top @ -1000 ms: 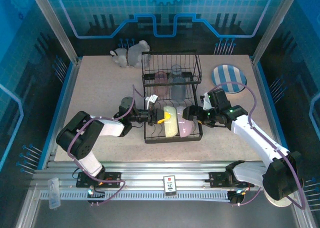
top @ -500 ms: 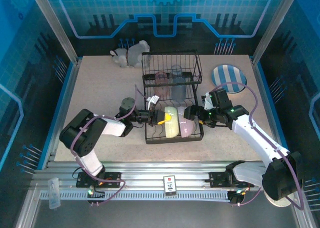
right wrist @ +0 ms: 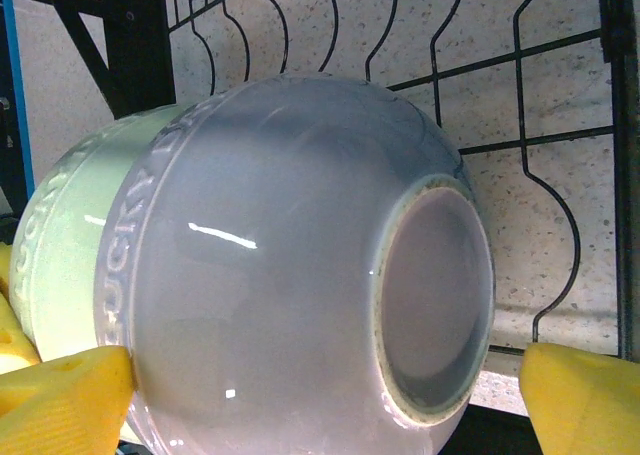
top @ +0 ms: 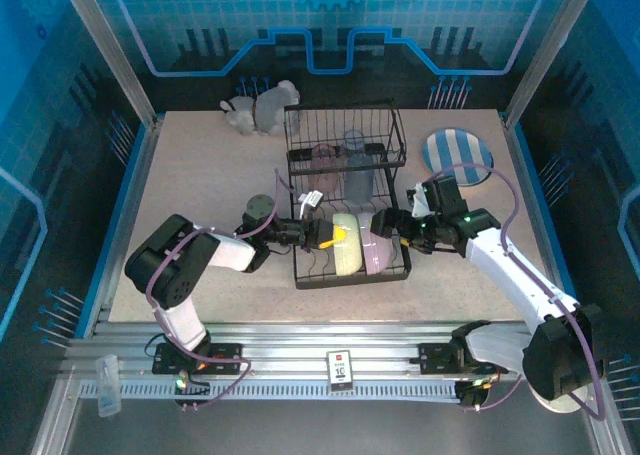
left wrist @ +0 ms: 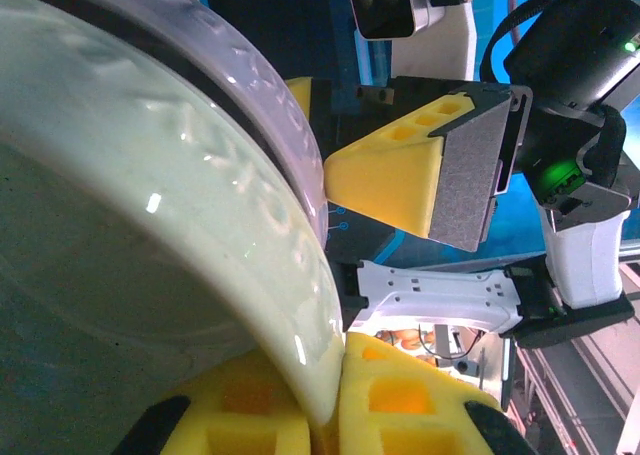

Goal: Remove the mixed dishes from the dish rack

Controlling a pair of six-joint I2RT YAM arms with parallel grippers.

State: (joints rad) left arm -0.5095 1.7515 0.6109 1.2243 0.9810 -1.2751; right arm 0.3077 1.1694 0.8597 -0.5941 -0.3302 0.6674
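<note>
Left fingers point(left wrist: 400, 405) clamping green bowl point(left wrist: 120, 255), right fingers point(right wrist: 60, 400) straddling lavender bowl point(right wrist: 280, 275)

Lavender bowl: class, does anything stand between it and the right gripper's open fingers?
Nothing visible does. In the right wrist view the lavender bowl lies foot-first straight ahead of the open right gripper, with the dish rack wires behind it. The pale green bowl sits against its far side, outside the path.

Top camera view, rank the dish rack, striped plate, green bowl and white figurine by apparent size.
1. dish rack, largest by far.
2. striped plate and white figurine, too alike to rank.
3. green bowl, smallest, seen edge-on.
</note>
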